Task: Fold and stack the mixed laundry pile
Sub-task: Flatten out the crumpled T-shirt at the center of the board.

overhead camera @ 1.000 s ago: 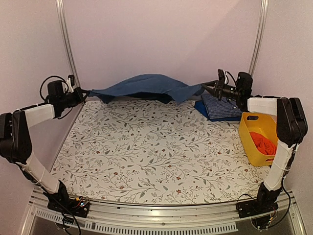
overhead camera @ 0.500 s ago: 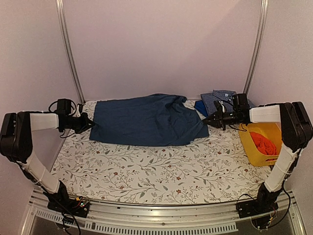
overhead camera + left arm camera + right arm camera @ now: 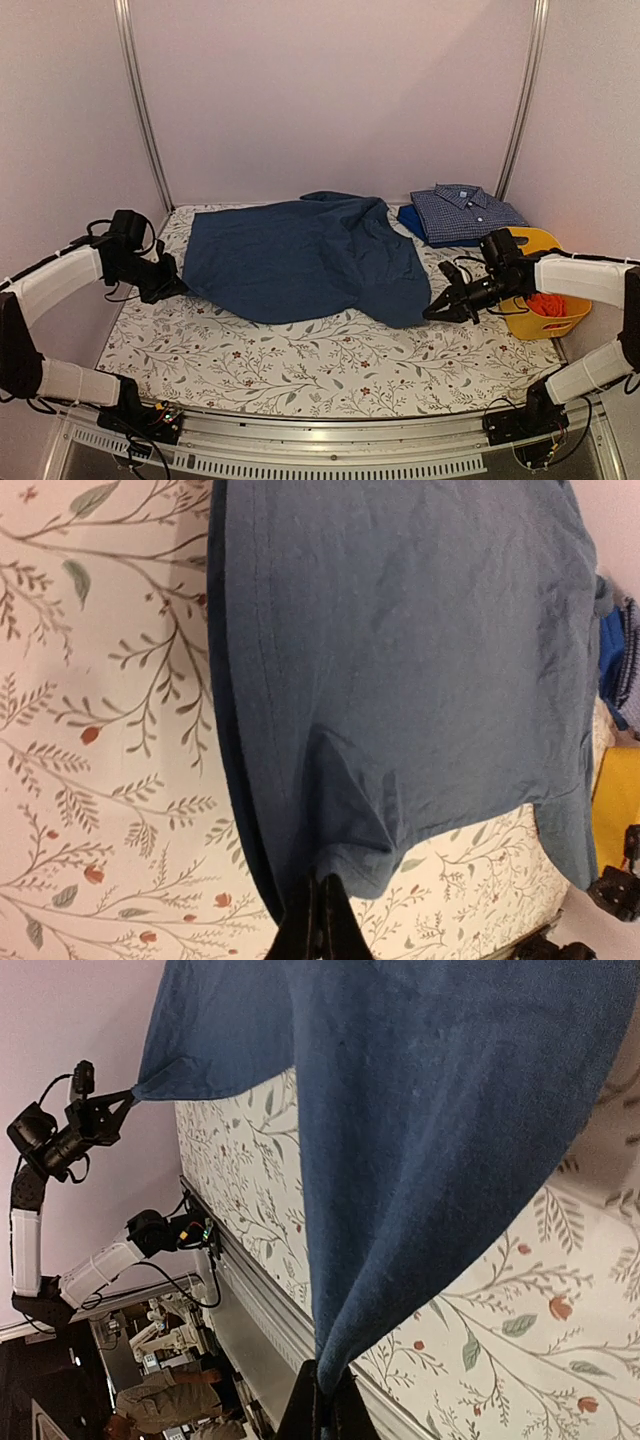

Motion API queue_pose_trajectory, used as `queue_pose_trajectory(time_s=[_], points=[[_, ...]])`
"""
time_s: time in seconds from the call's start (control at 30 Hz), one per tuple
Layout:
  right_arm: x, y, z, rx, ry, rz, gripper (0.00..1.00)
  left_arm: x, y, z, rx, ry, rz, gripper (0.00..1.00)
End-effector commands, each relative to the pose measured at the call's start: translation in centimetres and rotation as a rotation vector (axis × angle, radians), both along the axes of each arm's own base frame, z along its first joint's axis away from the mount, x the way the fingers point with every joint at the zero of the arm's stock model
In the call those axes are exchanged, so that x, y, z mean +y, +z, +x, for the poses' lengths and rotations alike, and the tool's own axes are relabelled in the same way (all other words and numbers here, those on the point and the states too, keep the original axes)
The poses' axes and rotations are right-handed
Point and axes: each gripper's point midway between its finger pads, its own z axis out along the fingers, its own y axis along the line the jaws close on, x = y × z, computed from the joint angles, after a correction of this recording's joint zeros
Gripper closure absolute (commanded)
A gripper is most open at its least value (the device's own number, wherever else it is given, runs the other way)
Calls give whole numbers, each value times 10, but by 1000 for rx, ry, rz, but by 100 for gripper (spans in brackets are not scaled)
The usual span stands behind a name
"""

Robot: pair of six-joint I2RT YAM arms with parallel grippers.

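Pinching the dark navy garment (image 3: 290,260) at its two near corners, I see both grippers clamped tight on cloth: the left gripper (image 3: 172,284) on the near-left corner, the right gripper (image 3: 430,314) on the near-right. The garment lies spread across the middle and back of the floral table (image 3: 300,375), rumpled toward the right. Bare table lies in front of it. A folded blue check shirt (image 3: 462,212) sits at the back right, and a yellow basket (image 3: 547,329) holding red-orange cloth (image 3: 545,303) stands just beside the right gripper.
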Motion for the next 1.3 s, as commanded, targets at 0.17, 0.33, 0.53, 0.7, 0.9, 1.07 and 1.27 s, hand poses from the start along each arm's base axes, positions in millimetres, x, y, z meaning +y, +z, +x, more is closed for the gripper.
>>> queue_pose_trajectory(time_s=[0.17,0.33,0.53,0.7,0.9,1.07,1.27], points=[[-4,-9,-91,175,35,-90,100,25,-29,-88,245,133,130,100],[6,22,-99,144,58,-4,99,33,-25,-92,231,154,172,100],[13,58,-98,31,176,30,54,37,4,-71,139,178,164,30],[19,92,-51,-224,178,-51,27,22,41,-33,-35,85,129,0],[38,85,23,-367,154,-149,31,-22,35,-6,-84,-49,107,0],[60,32,75,-314,177,-206,33,-48,15,17,-81,-82,8,0],[61,-29,107,-246,205,-275,33,-42,-39,18,87,-25,24,0]])
